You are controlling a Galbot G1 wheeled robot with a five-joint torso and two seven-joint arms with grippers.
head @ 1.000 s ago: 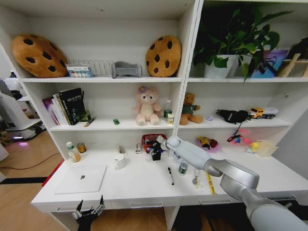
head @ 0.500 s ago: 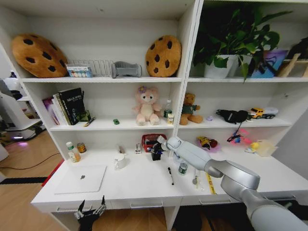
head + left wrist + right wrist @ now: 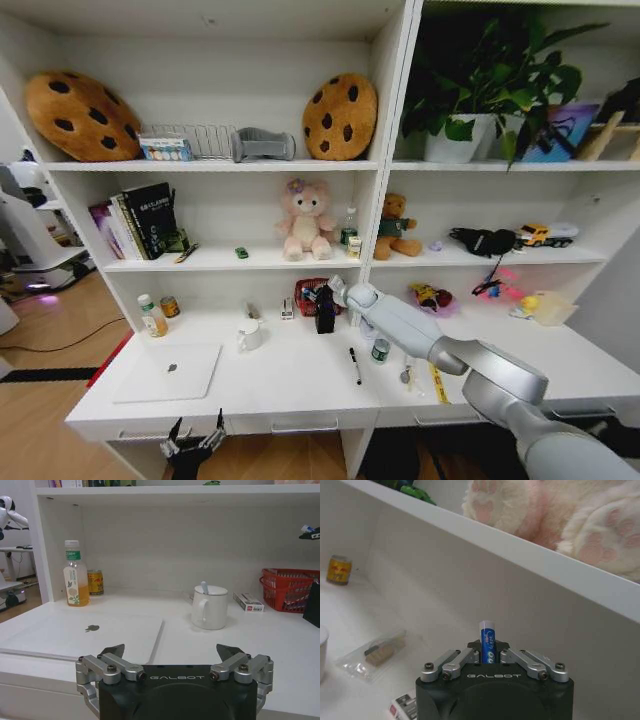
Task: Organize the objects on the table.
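A tall white shelving unit [image 3: 395, 170] covers the wall, split by an upright divider. Two cookie-shaped cushions [image 3: 340, 116] and a leafy potted plant [image 3: 480, 80] sit up top. To the left lies a wooden floor [image 3: 40, 340], where what may be another machine's white base [image 3: 25, 240] stands.

Laptop [image 3: 167, 371] sits at the left end of the desk [image 3: 290, 385], with a bottle [image 3: 151, 316] and can [image 3: 170, 306] behind it. Mug [image 3: 249, 335] is just right of the laptop. Basket [image 3: 312, 294] is against the back, pen [image 3: 355, 365] and jar [image 3: 380, 350] out front of it.
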